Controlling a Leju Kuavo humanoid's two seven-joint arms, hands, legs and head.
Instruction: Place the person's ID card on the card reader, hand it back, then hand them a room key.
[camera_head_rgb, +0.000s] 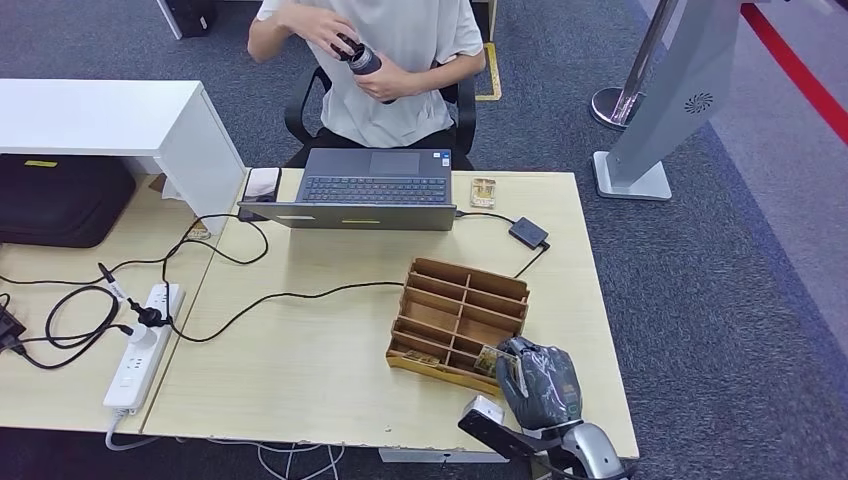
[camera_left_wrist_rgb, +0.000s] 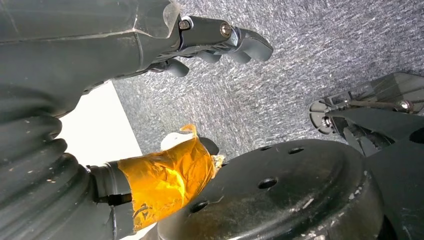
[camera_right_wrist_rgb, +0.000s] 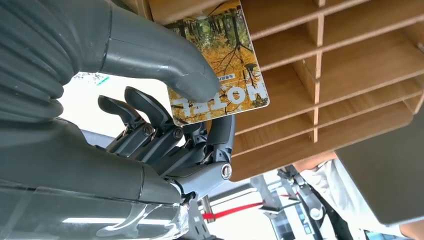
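My right hand (camera_head_rgb: 540, 384) is at the near right of the table, just in front of the wooden compartment box (camera_head_rgb: 458, 315). It pinches a room key card (camera_right_wrist_rgb: 227, 65) printed with autumn trees and the word HOTEL between thumb (camera_right_wrist_rgb: 190, 82) and fingers, right at the box's front row. The card's edge (camera_head_rgb: 490, 360) peeks out beside the hand. A small black power adapter (camera_head_rgb: 528, 232) on a cable lies behind the box. Another card (camera_head_rgb: 483, 192) lies at the far edge, by the laptop. My left hand (camera_left_wrist_rgb: 150, 60) hangs over grey carpet, fingers apart, holding nothing.
A person (camera_head_rgb: 400, 60) sits behind the table holding a dark bottle (camera_head_rgb: 360, 58). An open laptop (camera_head_rgb: 375, 190), a phone (camera_head_rgb: 262, 183), cables and a power strip (camera_head_rgb: 145, 345) lie to the left. A white shelf (camera_head_rgb: 100, 115) and a black bag (camera_head_rgb: 60, 200) stand far left.
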